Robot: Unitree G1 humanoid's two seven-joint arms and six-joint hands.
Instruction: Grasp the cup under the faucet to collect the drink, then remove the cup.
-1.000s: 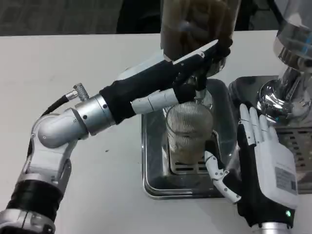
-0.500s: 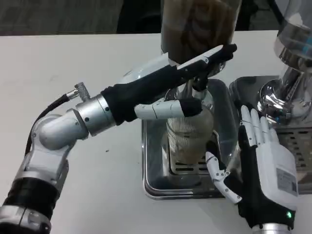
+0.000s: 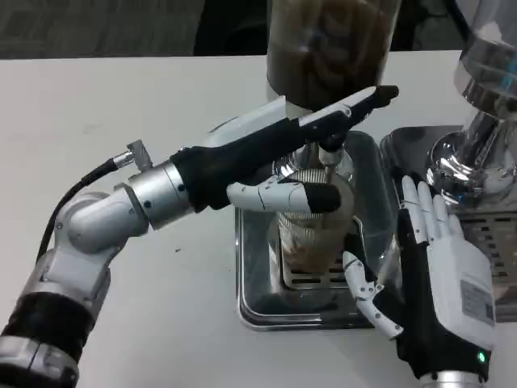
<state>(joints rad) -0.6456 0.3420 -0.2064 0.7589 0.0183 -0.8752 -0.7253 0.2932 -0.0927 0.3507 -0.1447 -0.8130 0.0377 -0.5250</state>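
White-backed left hand (image 3: pixel 311 158) stretched across the dispenser's front, fingers straight and apart, gripping nothing; upper fingers (image 3: pixel 359 103) pointing right past the faucet (image 3: pixel 329 151), thumb (image 3: pixel 295 195) lying across the front of the cup (image 3: pixel 311 230), possibly touching it, hard to tell. Directly beneath that hand, ribbed clear cup standing upright under the faucet, brown drink in its lower part, set on the slotted grate of the steel drip tray (image 3: pixel 252 279). Above and behind the hand, dispenser tank (image 3: pixel 331 44) holding brown liquid. To the right of the cup, right hand (image 3: pixel 432 279) upright beside the tray, fingers extended and spread, thumb angled toward the cup's base, holding nothing. Further right of that hand, second chrome dispenser (image 3: pixel 477 153) on its own tray. All on the white table (image 3: pixel 121 105).
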